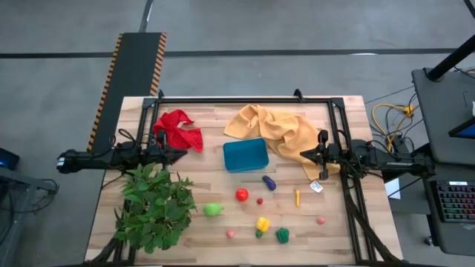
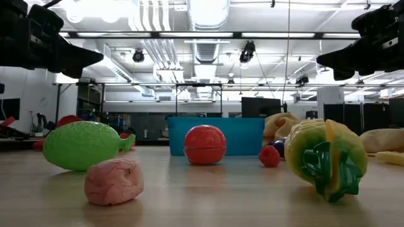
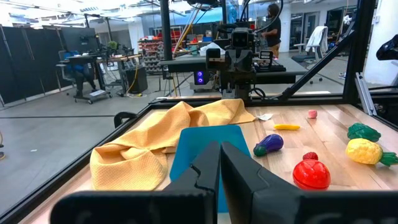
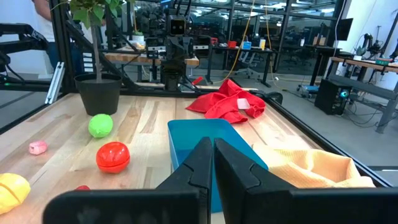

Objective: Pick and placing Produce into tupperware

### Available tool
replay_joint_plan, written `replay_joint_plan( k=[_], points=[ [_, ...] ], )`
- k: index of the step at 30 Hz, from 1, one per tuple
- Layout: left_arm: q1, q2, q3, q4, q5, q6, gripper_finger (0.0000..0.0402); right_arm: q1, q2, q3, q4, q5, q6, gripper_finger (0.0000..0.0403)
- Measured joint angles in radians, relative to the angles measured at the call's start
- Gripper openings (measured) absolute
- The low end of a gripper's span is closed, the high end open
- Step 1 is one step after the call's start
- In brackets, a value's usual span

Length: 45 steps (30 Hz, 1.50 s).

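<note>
The teal tupperware (image 1: pixel 245 156) stands on its base mid-table, between the tips of my two arms. The produce lies loose on the wood nearer the front edge: a purple eggplant (image 1: pixel 269 182), a red tomato (image 1: pixel 242 195), a light green fruit (image 1: pixel 213 210), a yellow pepper (image 1: pixel 263 224), a dark green piece (image 1: pixel 282 235) and small pink pieces (image 1: pixel 320 219). My left gripper (image 1: pixel 183 154) hovers level to the container's left, shut on nothing (image 3: pixel 219 150). My right gripper (image 1: pixel 303 155) hovers level to its right, over the yellow cloth's edge, also shut on nothing (image 4: pixel 212 147).
A red cloth (image 1: pixel 178 130) lies crumpled at the far left and a mustard-yellow cloth (image 1: pixel 278 130) behind and to the right of the container. A leafy potted plant (image 1: pixel 152 208) fills the near left corner. A black frame (image 1: pixel 245 99) borders the table.
</note>
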Motion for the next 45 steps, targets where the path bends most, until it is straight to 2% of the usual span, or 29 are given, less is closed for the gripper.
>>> replay_joint_plan(
  k=[34,37,41,45],
  points=[
    [0.000,0.000,0.000,0.006,0.000,0.000,0.0000,0.000,0.000,0.000,0.007,0.000,0.000,0.0009],
    [0.001,0.004,0.000,0.054,-0.002,0.046,0.0000,0.000,0.000,0.000,0.014,0.000,0.000,0.0009],
    [0.001,0.009,0.000,0.146,-0.003,0.086,0.0000,0.000,0.000,0.000,0.149,0.000,-0.023,0.0009],
    [0.001,0.034,0.001,0.253,-0.005,0.108,0.0000,0.001,0.011,0.001,0.419,-0.038,0.049,0.0011]
  ],
)
